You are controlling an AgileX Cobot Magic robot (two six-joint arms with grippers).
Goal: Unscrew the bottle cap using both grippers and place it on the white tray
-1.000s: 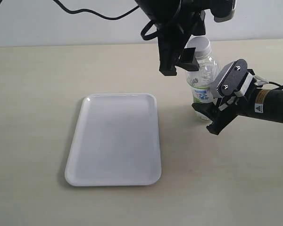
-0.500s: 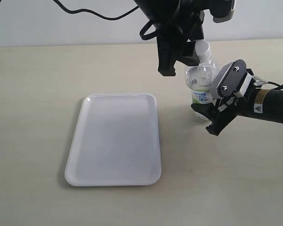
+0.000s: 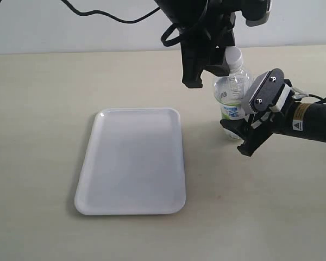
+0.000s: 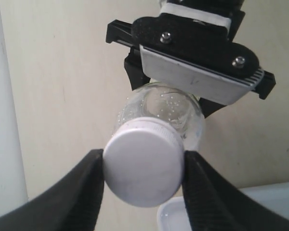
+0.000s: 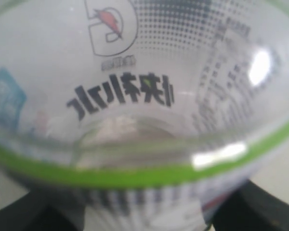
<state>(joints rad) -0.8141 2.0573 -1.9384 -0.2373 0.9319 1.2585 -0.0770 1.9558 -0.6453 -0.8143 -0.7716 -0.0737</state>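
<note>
Bottle upright just beside the white tray, right of it. Right gripper jaws clamped on the lower, labelled body. Left gripper from above, fingers pressed to both sides of the bottle cap. Cap sits on the neck; whether loosened, cannot tell. Judgement: both grips made, unscrewing, lift-off and carry to tray remain.

The clear plastic drink bottle wears a white label. Its bold black characters appear mirrored and cannot be read. Above them is a logo with a red mark. The fine print is blurred. A yellow sticker on the black right arm bears a small dark triangle sign.
</note>
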